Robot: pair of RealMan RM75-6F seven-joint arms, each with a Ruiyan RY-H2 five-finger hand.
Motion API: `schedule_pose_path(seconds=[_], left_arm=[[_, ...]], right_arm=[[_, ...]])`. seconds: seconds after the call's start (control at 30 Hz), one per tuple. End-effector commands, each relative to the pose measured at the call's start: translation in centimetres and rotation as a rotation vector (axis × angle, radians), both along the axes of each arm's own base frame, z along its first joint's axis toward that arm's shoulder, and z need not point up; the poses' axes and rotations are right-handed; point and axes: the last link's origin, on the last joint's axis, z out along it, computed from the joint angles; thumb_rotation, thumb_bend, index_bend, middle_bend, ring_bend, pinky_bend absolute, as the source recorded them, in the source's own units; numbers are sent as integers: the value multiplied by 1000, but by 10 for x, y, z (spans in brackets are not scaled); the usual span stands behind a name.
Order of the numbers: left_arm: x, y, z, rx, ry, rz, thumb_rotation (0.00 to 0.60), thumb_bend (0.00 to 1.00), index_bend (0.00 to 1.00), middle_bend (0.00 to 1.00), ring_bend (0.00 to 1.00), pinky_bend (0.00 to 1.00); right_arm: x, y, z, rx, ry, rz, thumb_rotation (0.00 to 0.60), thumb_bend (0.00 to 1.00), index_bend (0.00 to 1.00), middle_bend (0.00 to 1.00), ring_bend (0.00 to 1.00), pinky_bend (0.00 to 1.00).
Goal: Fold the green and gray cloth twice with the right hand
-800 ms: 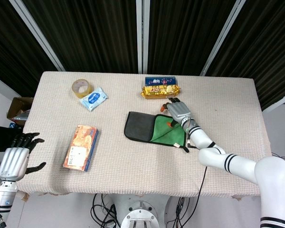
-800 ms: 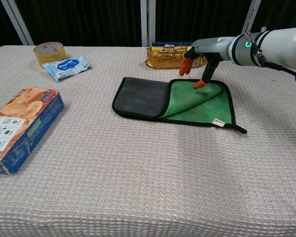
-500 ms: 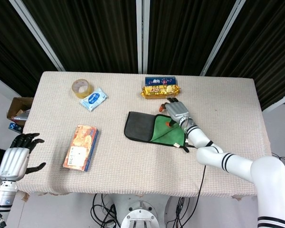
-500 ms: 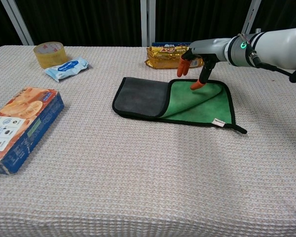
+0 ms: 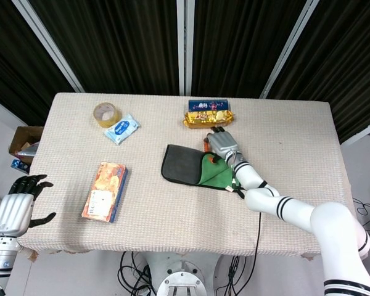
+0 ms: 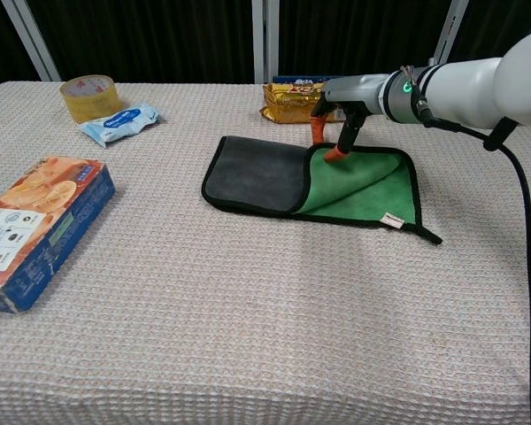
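Note:
The green and gray cloth (image 6: 274, 177) lies flat at mid-table, its gray side (image 5: 180, 163) showing on the left and its green side (image 6: 367, 186) on the right, black-edged with a small tag at the front right. My right hand (image 6: 336, 115) hangs over the cloth's far edge near the middle, fingers pointing down and apart. One orange fingertip (image 6: 335, 155) touches the green part and the others stand just behind the edge. In the head view the right hand (image 5: 221, 145) covers that same edge. My left hand (image 5: 15, 213) is off the table at the lower left, holding nothing.
A yellow snack pack (image 6: 288, 97) with a blue box behind it lies just beyond the right hand. A tape roll (image 6: 87, 96) and a wipes pack (image 6: 119, 121) sit far left. An orange box (image 6: 31, 226) lies near the left front.
My right hand has slid left along the cloth's far edge, from over the green part toward the gray-green boundary. The left hand has dropped slightly lower.

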Motion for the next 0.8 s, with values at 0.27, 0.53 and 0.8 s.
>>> schedule_pose_path(seconds=[0.27, 0.53, 0.8], left_arm=[[3, 1, -3, -4, -8, -19, 600, 10, 309, 181, 155, 137], [7, 2, -5, -7, -8, -26, 600, 11, 309, 181, 155, 137], [11, 4, -8, -26, -11, -30, 600, 10, 309, 181, 155, 137]], right_arm=[[-38, 49, 33, -36, -23, 135, 600, 261, 628, 303, 0, 0], [-74, 87, 43, -17, 14, 200, 600, 259, 631, 301, 0, 0], [-102, 110, 56, 16, 180, 276, 600, 43, 105, 132, 0, 0]])
